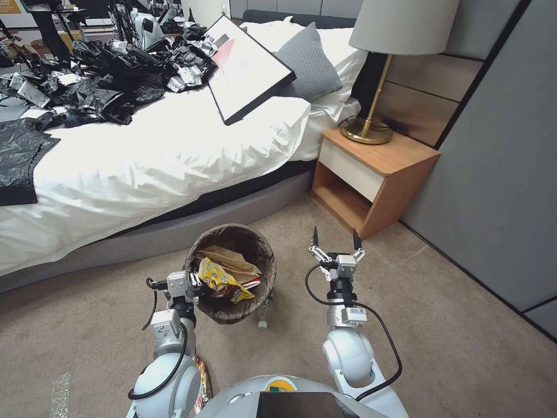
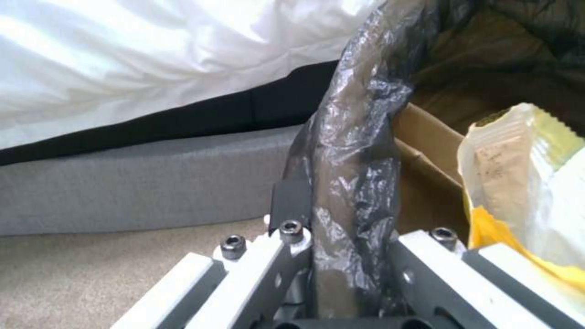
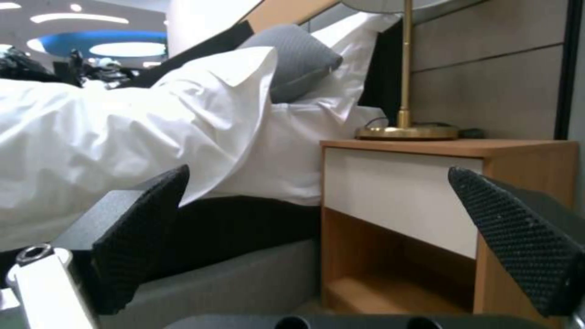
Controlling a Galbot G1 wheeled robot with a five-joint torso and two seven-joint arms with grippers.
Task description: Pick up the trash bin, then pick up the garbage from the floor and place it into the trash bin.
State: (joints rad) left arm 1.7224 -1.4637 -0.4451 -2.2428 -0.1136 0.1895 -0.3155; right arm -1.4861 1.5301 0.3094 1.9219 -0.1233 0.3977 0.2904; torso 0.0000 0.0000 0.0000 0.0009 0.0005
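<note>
The trash bin, round and lined with a dark bag, stands in front of me beside the bed. Inside lie a tan paper bag, a yellow snack packet and a red-white scrap. My left gripper is shut on the bin's near-left rim; in the left wrist view one finger presses the bag-covered rim, with the yellow packet just inside. A small clear bottle lies on the carpet by the bin's right side. My right gripper hangs open and empty to the bin's right.
The white bed with black bags and a framed picture runs along the far side. A wooden nightstand with a lamp stands at the right, before a grey wall. Another packet lies by my base.
</note>
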